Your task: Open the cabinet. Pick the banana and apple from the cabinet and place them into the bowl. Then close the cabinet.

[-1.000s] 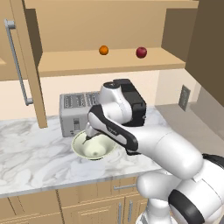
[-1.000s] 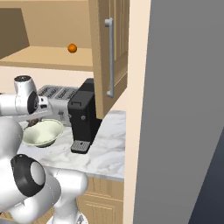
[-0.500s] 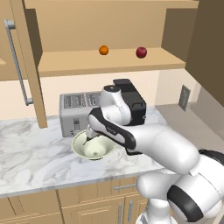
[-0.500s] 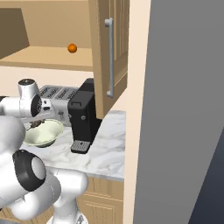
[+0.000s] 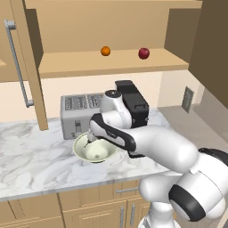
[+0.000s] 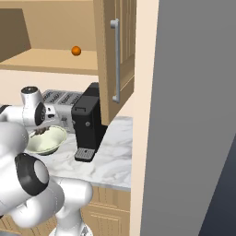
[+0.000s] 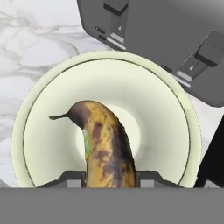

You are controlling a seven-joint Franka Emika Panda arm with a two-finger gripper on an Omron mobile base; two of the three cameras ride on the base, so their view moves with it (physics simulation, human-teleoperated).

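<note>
My gripper (image 7: pixel 109 177) is shut on the banana (image 7: pixel 105 148), a brown-spotted yellow fruit that hangs just above the middle of the pale cream-green bowl (image 7: pixel 157 96). The bowl (image 5: pixel 82 153) stands on the marble counter in front of the toaster, and my hand (image 5: pixel 92 137) reaches down over it. The cabinet (image 5: pixel 111 64) is open, with both doors swung wide. The dark-red apple (image 5: pixel 144 53) rests on its shelf at the right. From the right, the bowl (image 6: pixel 50 143) and the gripper (image 6: pixel 39 132) show beside the arm.
An orange ball (image 5: pixel 105 51) lies on the shelf left of the apple. A silver toaster (image 5: pixel 73 113) and a black coffee machine (image 6: pixel 87 122) stand close behind the bowl. The open left door (image 5: pixel 15 58) and right door (image 6: pixel 117 55) jut out over the counter.
The hand has sunk slightly toward the bowl, still holding the banana. Apple and orange ball have stayed put.
</note>
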